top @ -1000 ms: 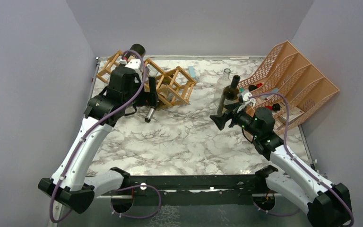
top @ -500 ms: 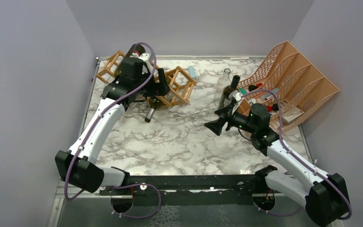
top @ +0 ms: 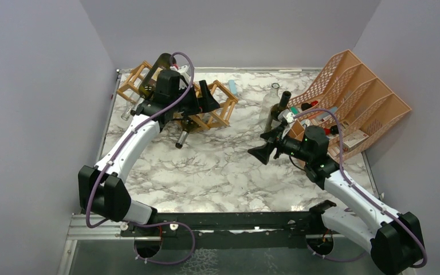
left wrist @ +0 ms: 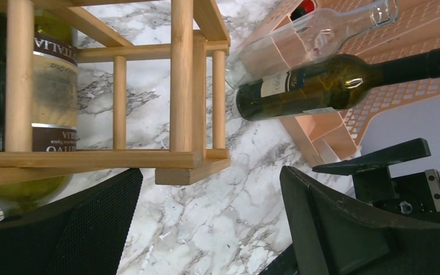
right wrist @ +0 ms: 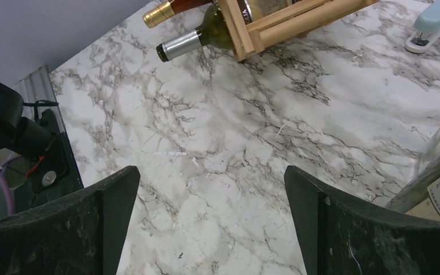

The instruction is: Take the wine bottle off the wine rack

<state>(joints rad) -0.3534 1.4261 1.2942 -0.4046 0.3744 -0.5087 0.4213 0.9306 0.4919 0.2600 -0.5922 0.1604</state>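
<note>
One wine bottle (left wrist: pixel 54 86) behind rack bars (left wrist: pixel 181 86)

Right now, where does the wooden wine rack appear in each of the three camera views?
Top external: the wine rack is at the upper left, near the back wall.
Left wrist: the wine rack fills the upper left, very close to the camera.
Right wrist: only a corner of the wine rack shows, at the top edge.
Shared landmark: the marble table, under the rack in all three views.
</note>
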